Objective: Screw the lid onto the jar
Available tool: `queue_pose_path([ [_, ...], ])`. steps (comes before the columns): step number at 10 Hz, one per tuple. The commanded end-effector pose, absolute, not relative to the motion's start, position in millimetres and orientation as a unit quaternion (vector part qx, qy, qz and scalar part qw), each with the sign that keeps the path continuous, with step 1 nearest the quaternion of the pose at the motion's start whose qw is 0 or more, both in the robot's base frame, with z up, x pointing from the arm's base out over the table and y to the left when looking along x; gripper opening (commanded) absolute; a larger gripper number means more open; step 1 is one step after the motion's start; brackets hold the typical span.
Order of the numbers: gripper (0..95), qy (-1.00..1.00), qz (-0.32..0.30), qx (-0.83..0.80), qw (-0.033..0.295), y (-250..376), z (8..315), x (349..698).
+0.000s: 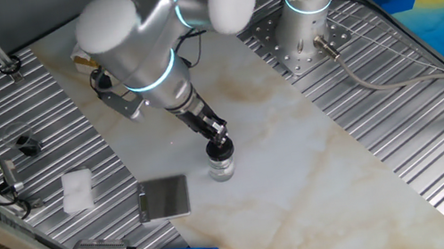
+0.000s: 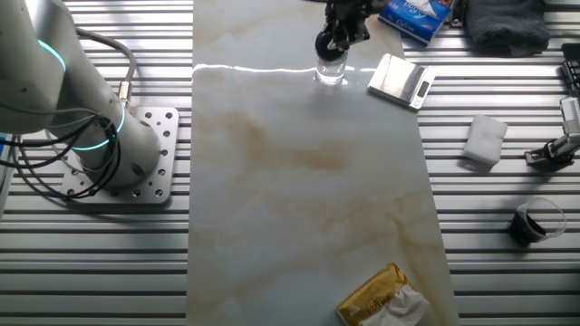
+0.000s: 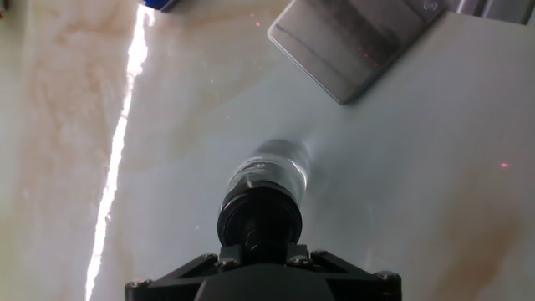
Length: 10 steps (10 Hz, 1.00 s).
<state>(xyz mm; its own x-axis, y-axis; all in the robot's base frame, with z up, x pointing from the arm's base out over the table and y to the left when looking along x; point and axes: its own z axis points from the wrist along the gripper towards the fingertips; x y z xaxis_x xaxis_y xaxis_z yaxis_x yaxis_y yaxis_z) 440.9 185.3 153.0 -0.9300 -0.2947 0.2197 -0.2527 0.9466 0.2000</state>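
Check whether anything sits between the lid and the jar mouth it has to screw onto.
Nothing visible does. The end effector holds the lid directly over the jar, seemingly already on its mouth. The grey plate lies apart to one side on the marble table, not in the path.

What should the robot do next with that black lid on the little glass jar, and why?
Probably turn the lid a little about its upright axis to start threading it. In all three views the lid sits on top of the upright jar, with the gripper right above it, beside the grey scale. Whether the threads have caught, or whether the jaws grip it, cannot be seen.
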Motion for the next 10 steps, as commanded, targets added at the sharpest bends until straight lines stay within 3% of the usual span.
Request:
queue_pose_path([
  [1,0.0,-0.982,-0.068,0.125,0.124,188,150,441],
  [10,0.0,-0.988,-0.027,0.097,0.119,200,142,443],
])
